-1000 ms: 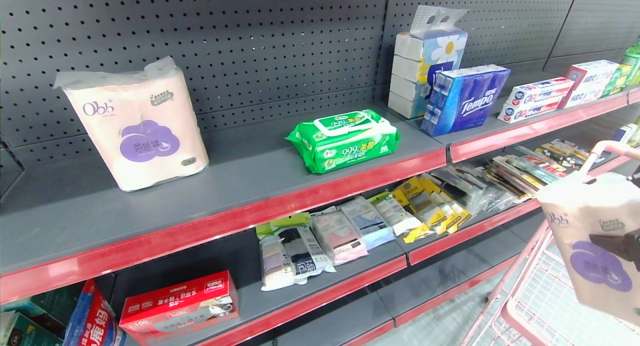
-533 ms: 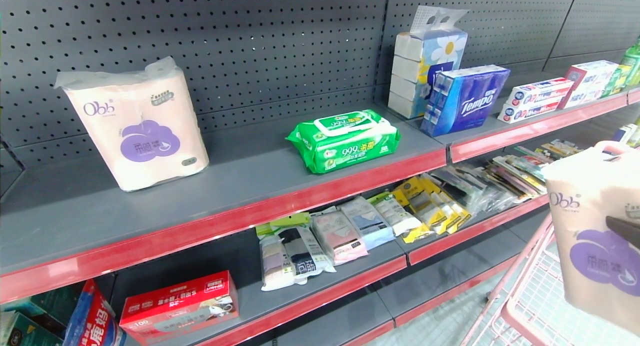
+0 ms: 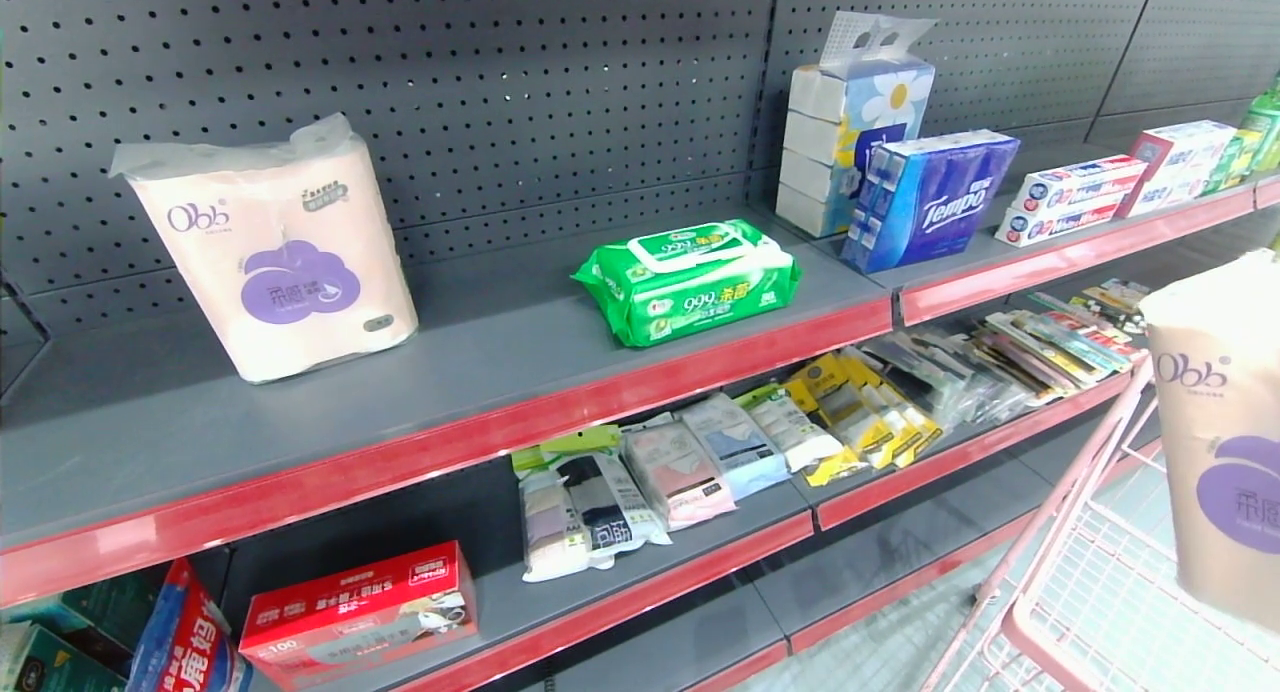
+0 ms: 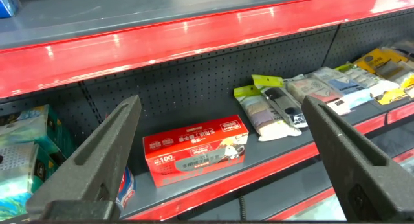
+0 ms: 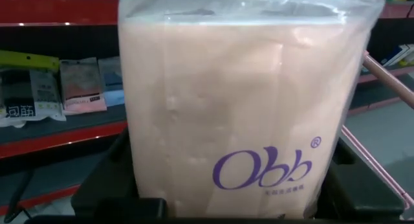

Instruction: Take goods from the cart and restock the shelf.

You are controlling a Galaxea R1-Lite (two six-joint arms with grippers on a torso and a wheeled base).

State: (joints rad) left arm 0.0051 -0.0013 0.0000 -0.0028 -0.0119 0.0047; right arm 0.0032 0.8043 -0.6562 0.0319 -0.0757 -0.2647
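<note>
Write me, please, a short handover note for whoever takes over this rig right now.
Left tool: open, empty, in front of the lower shelf by the red box.
Right tool: shut on a toilet paper pack, held above the pink cart.
Done: this pack is out of the cart; a matching pack stands on the top shelf.
Left: set the held pack on the top shelf, probably in the bare space beside its match, then release.
</note>
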